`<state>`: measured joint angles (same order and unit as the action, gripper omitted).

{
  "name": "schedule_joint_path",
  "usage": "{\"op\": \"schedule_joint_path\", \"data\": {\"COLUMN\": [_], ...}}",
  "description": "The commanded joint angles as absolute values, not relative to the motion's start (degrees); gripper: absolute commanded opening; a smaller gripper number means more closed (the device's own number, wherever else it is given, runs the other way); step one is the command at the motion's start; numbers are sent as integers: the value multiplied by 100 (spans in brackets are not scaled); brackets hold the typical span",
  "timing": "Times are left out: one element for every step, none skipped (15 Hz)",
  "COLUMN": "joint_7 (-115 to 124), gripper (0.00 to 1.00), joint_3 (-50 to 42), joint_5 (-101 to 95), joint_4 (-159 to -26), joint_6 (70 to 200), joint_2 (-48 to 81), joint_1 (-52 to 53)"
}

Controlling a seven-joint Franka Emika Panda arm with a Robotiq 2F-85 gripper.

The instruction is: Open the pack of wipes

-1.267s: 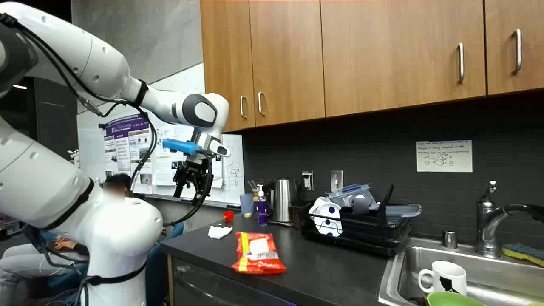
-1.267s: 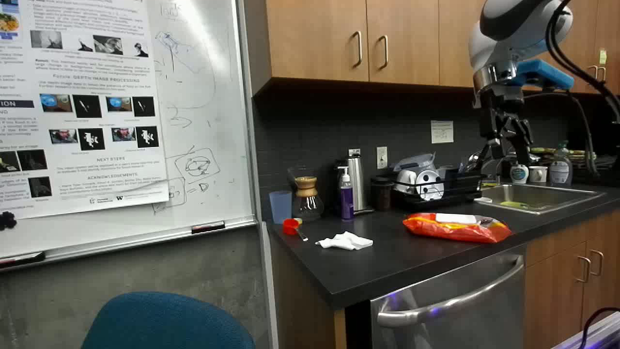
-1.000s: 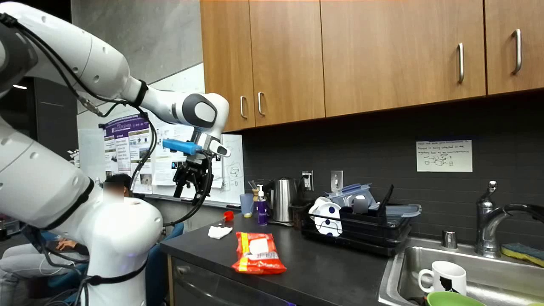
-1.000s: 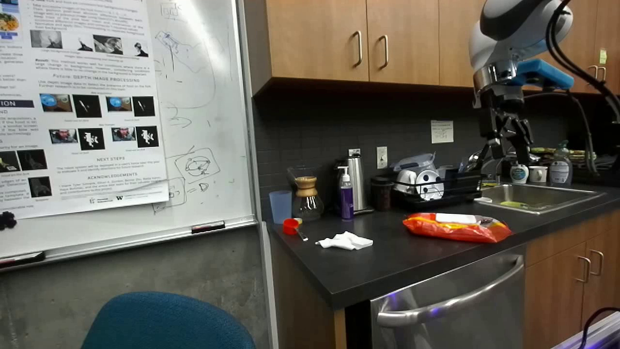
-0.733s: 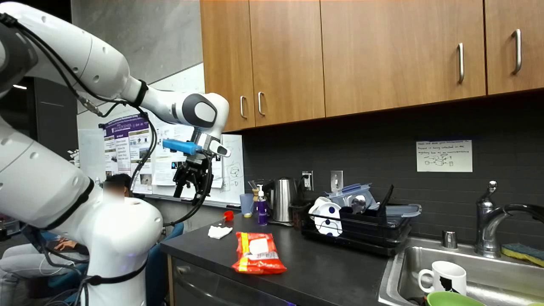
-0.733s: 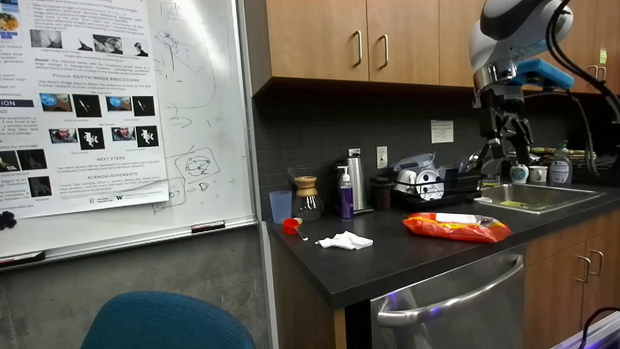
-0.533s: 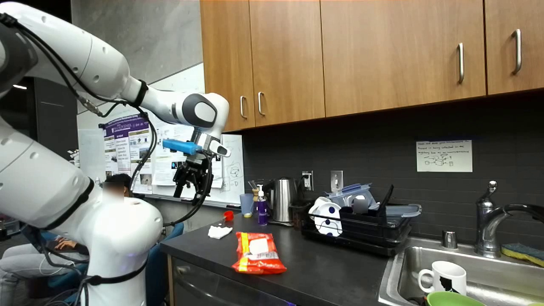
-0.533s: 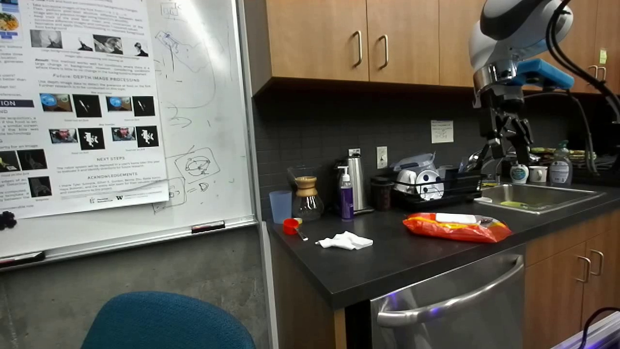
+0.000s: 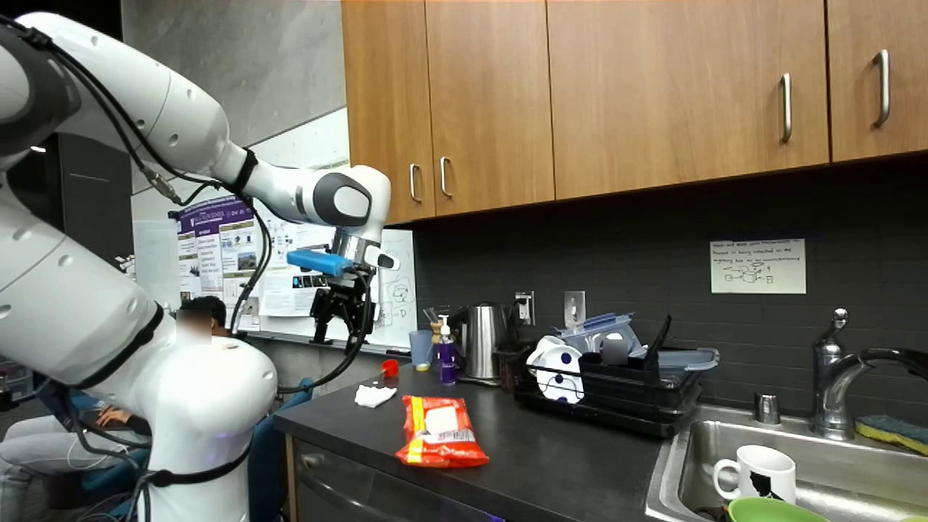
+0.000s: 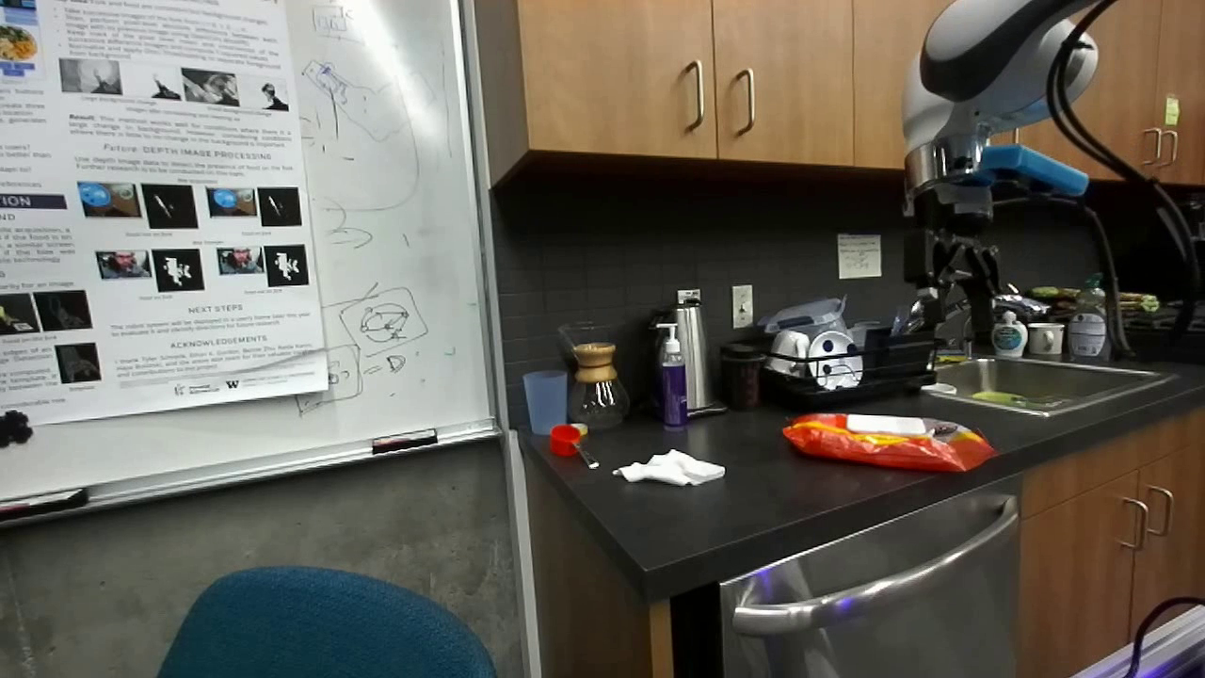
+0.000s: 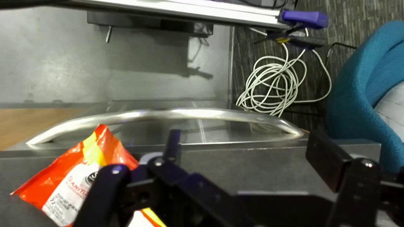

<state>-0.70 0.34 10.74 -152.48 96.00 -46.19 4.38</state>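
The pack of wipes [image 9: 442,449] is an orange-red packet with a pale patch. It lies flat on the dark counter near its front edge and also shows in an exterior view [image 10: 880,450]. In the wrist view the pack [image 11: 75,183] is at lower left, partly hidden behind a gripper finger. The patch on its top looks in place. My gripper [image 9: 342,326] hangs in the air above the counter, apart from the pack, and also shows in an exterior view [image 10: 951,292]. In the wrist view my gripper [image 11: 249,154] is open, with nothing between its fingers.
A crumpled white wipe or tissue [image 10: 671,468] and a red scoop [image 10: 565,440] lie near the counter's end. A purple pump bottle [image 9: 447,360], a kettle [image 9: 484,341] and a dish rack [image 9: 616,391] stand behind. The sink [image 9: 674,464] is beyond the pack.
The arm has just moved a little. The gripper has shifted slightly right and down in an exterior view and left in an exterior view. The pack has not moved.
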Motion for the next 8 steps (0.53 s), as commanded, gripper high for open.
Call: {"op": "schedule_joint_path", "data": {"joint_7": [-120,-89,-68,-65,-32,-17,40,83], "gripper": [100,100,100,100,100,100,100,100], "joint_3": [190,250,313,364,430,500,581,641], "joint_5": [1041,945,785,595,349,46,-274,-609], "joint_4": [-15239,-15261,-15260,-15254,-15252,-15268,-15304,-15315], "joint_6": [10516,10886,11202,11506,11804,12117,12409,12676], "joint_2": [-4069,-3937,-3801,-3660,-3545,-3441,-3376,-3273], "joint_1": [377,355,329,304,266,220,163,86]}}
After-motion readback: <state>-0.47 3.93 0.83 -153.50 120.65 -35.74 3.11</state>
